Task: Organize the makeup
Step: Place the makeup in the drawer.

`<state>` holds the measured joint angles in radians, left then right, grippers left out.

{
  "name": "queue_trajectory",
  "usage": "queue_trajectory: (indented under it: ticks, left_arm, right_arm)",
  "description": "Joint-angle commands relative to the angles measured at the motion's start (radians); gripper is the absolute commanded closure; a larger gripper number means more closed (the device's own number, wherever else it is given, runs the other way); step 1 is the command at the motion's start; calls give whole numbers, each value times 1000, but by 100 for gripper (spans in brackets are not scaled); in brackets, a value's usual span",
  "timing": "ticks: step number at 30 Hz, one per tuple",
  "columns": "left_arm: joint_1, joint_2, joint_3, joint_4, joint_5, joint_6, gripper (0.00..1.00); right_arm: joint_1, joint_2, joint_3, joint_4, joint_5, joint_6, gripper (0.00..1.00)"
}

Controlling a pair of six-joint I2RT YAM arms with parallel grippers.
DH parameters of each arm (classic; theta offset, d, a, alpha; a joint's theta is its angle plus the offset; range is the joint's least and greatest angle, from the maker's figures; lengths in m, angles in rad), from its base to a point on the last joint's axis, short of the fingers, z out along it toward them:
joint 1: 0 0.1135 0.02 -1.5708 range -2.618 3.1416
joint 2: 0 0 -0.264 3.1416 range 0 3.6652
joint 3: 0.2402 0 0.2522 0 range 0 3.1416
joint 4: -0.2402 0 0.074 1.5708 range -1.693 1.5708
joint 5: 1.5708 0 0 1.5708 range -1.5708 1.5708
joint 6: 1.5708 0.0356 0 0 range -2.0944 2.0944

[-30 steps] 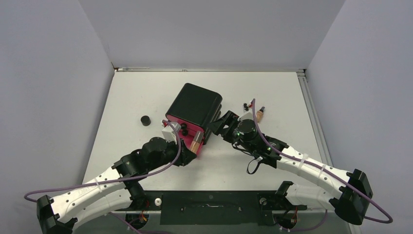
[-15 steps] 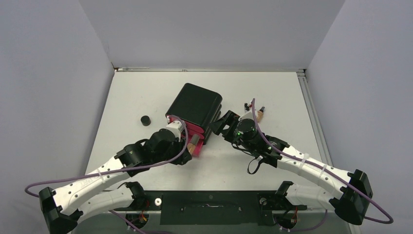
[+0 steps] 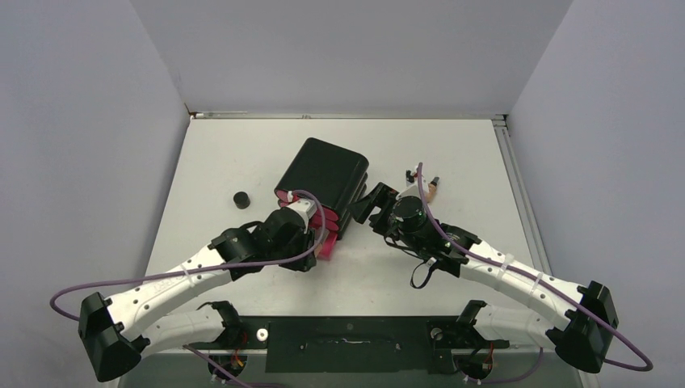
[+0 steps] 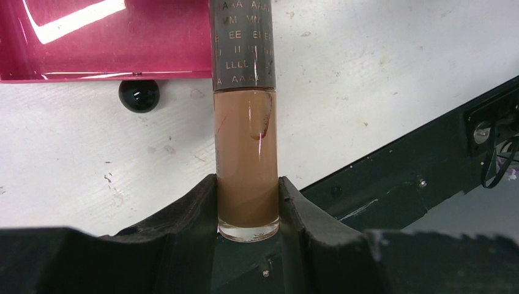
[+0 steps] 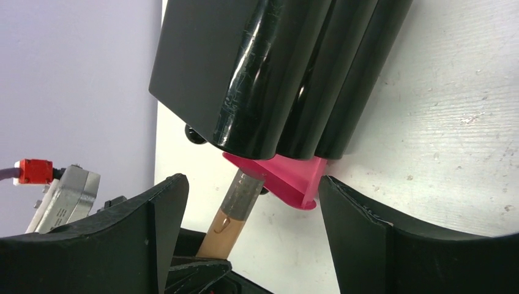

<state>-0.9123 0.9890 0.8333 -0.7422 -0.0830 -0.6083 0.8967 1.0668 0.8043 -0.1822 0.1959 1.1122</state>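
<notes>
My left gripper (image 4: 248, 191) is shut on the lower end of a tan tube (image 4: 245, 147) with a dark lettered cap. The cap end reaches over the edge of the open pink drawer (image 4: 104, 43) of the black cabinet (image 3: 323, 174). The right wrist view also shows the tube (image 5: 227, 225) with its cap at the drawer (image 5: 287, 177). My right gripper (image 3: 373, 207) is open and empty beside the cabinet's right side. A small black round jar (image 3: 240, 199) sits left of the cabinet. Another tan dark-capped tube (image 3: 433, 188) lies behind my right gripper.
The drawer's black round knob (image 4: 139, 96) hangs below its front edge. A small dark item (image 3: 407, 176) lies near the second tube. The black base rail (image 4: 428, 165) runs along the table's near edge. Grey walls enclose the table on three sides.
My left gripper has turned, keeping the tube at the open pink drawer. The right arm has stayed about where it was.
</notes>
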Motion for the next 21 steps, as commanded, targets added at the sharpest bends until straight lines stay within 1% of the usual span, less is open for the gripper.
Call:
queue_trajectory:
  ticks: [1,8,17,21]
  left_arm:
    - [12,65,91,22,-18,34,100]
    - [15,171,150,-22,-23,52,100]
    - [16,133,105,-33,-25,45,100]
    - [16,140,78,-17,-41,41,100]
  right_arm:
    - [1,-8,73,-32,44,-44,25]
    - [0,-27,90,-57,78,-70,24]
    - [1,-28,75,-45,80,-70,23]
    - [1,-21,75,-40,73,-68,23]
